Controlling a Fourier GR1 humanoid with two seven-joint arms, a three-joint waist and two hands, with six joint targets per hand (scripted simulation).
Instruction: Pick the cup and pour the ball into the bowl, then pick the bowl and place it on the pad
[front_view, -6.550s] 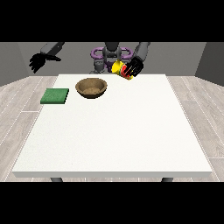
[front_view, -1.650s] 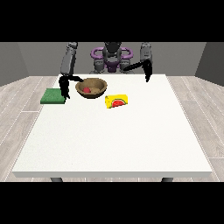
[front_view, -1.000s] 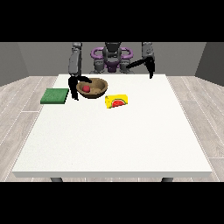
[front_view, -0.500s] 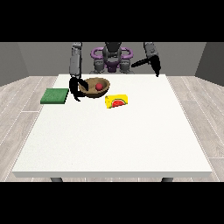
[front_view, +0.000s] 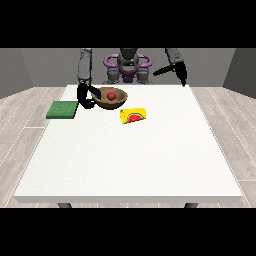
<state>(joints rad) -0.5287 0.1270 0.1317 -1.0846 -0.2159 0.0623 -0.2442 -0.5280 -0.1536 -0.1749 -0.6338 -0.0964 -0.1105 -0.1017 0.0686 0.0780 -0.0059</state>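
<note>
red ball (front_view: 111, 94) sits in the brown wooden bowl (front_view: 118, 102), yellow cup (front_view: 133, 115) tipped on the white surface (front_view: 130, 160). the hand at the view's left (front_view: 84, 97) curls at the bowl's left rim; flat green pad (front_view: 63, 109) lies just beyond it, that side. the hand at the view's right (front_view: 182, 76) hangs far off, holding nothing; can't tell its fingers.

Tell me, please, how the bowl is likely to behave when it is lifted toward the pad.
The bowl looks rigid and wooden, so it should keep its shape. The ball inside sits free and would probably roll if the bowl tilts. Its rounded underside might rock when set down on the pad.
</note>
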